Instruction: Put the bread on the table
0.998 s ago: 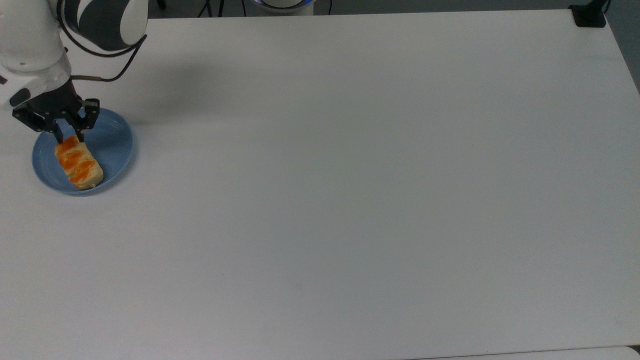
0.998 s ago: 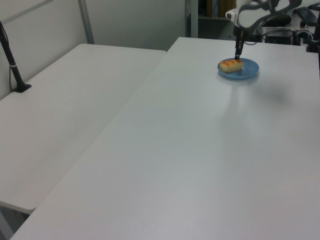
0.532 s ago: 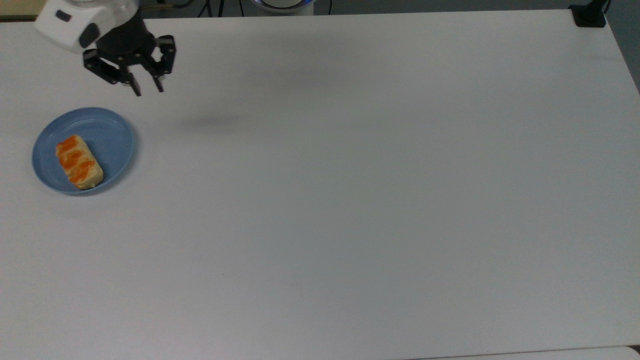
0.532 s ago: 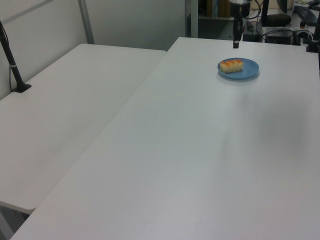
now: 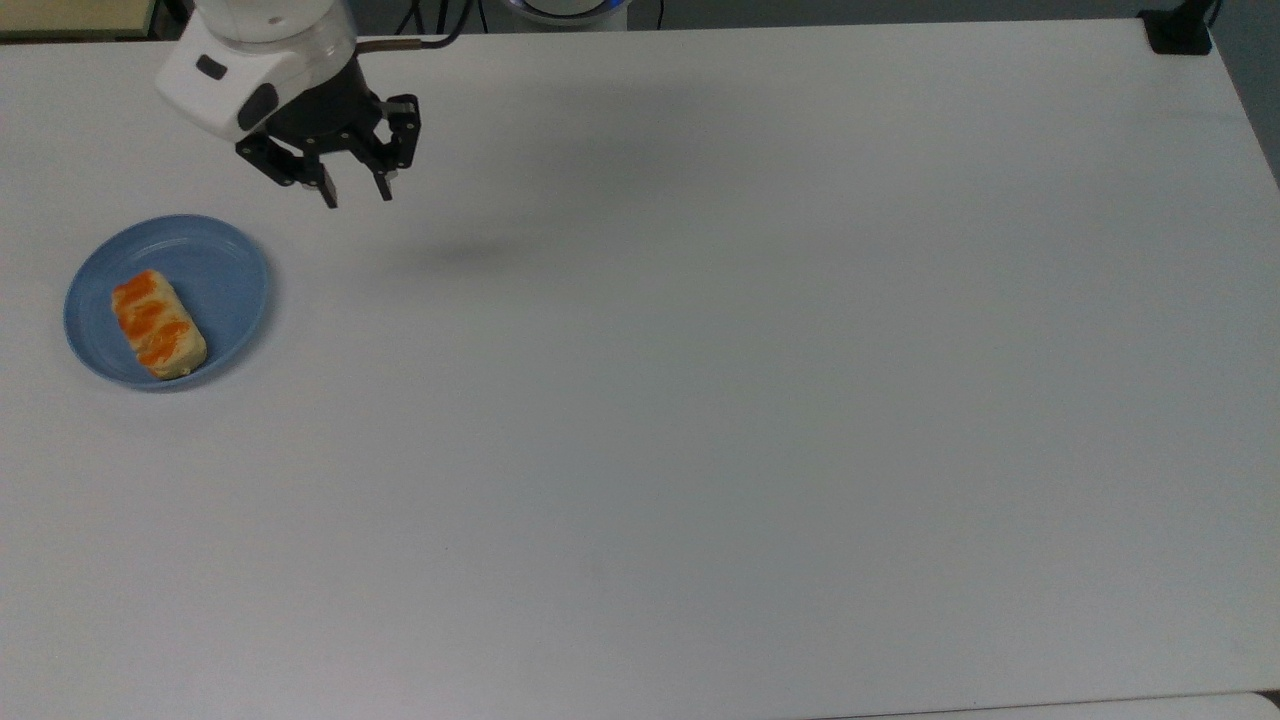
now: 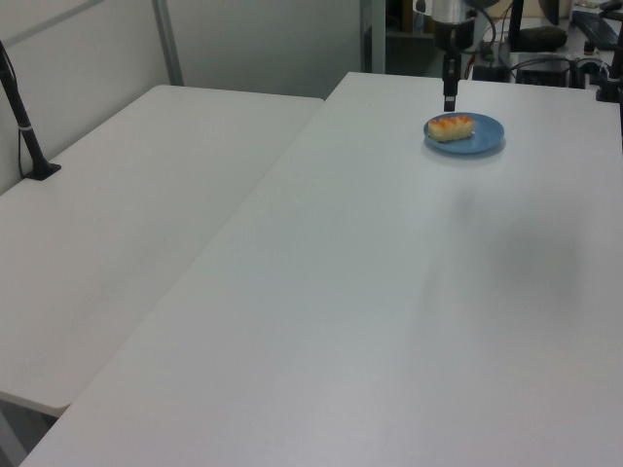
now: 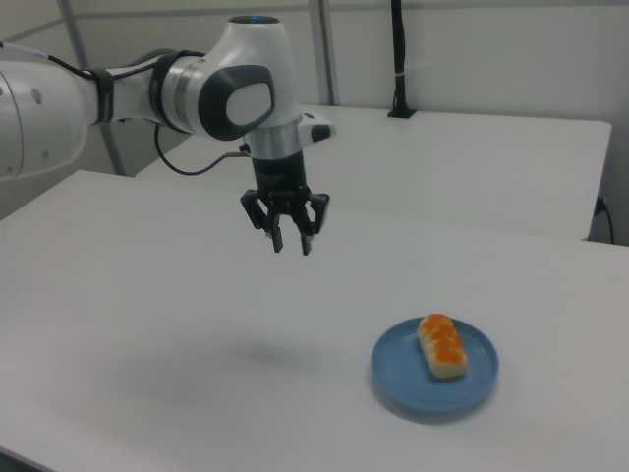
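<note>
The bread [image 5: 158, 324], a small tan loaf with orange glazed patches, lies on a round blue plate [image 5: 225, 280] at the top view's left; it also shows as the bread [image 6: 450, 126] and the bread [image 7: 441, 345]. The plate rests on the white table [image 5: 700, 400]. My gripper [image 5: 356, 195] hangs open and empty high above the table, up and to the right of the plate in the top view. In the right view the gripper [image 7: 290, 244] is well above and left of the plate [image 7: 470, 385]. In the left view the gripper [image 6: 449, 100] shows just above the plate.
A black clamp mount [image 5: 1178, 30] sits at the table's far right corner in the top view. A second white table [image 6: 127, 214] adjoins on the left view's left, with a black pole [image 6: 24, 122] on it.
A second ago the gripper's fingers stood around the bread's far end on the plate. The gripper has since risen and moved to the top view's right, empty; the bread has not moved.
</note>
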Motion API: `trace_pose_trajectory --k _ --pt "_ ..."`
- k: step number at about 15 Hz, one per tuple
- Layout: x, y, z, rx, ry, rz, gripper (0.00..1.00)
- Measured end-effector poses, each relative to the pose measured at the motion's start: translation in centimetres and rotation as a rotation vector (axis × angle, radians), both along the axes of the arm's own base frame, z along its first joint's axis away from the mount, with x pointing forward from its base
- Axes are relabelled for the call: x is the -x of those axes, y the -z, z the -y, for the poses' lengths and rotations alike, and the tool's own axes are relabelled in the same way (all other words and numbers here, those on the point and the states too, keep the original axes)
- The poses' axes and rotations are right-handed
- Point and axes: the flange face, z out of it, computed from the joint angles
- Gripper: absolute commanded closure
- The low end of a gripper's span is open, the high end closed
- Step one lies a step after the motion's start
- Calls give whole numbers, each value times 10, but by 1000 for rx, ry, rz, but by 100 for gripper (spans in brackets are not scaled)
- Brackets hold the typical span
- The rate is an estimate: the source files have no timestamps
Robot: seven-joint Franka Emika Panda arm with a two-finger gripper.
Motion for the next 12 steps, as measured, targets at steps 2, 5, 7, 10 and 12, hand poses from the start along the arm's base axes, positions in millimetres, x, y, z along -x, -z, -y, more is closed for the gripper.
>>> trace_pose_trajectory --k 2,5,7,10,12 --pt "6 2 28 1 11 -2 0" --pt "12 11 80 12 29 33 0" --pt "7 27 107 32 50 78 0" --pt "-6 72 143 76 69 141 0" --pt "-11 101 161 93 81 170 0"
